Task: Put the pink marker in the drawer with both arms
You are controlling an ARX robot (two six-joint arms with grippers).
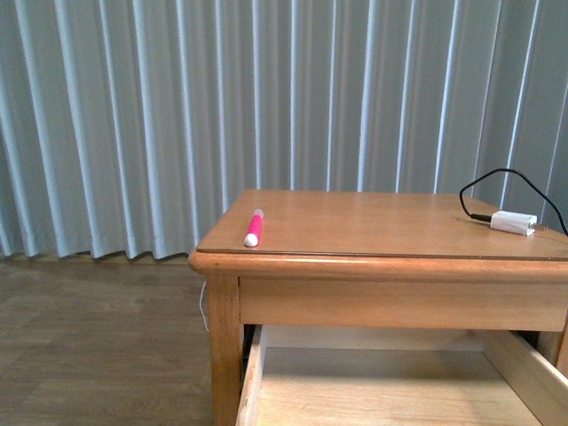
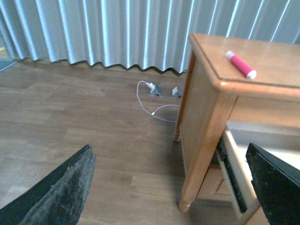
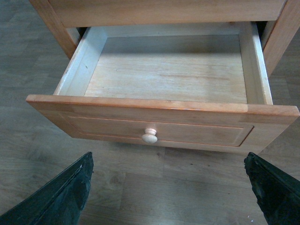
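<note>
The pink marker (image 1: 254, 228) lies on the nightstand top near its front left corner, whitish cap toward the back; it also shows in the left wrist view (image 2: 241, 64). The drawer (image 3: 159, 123) is pulled out, its pale interior bare, with a round knob (image 3: 149, 136) on the front; its inside also shows in the front view (image 1: 390, 390). My left gripper (image 2: 173, 187) is open and empty, out over the floor to the left of the nightstand. My right gripper (image 3: 168, 187) is open and empty, in front of the drawer and above the floor.
A white plug (image 1: 514, 222) with a black cable lies at the right of the nightstand top (image 1: 382, 226). A white cable and floor sockets (image 2: 157, 91) lie by the curtain. Curtains hang behind. Wood floor surrounds the nightstand.
</note>
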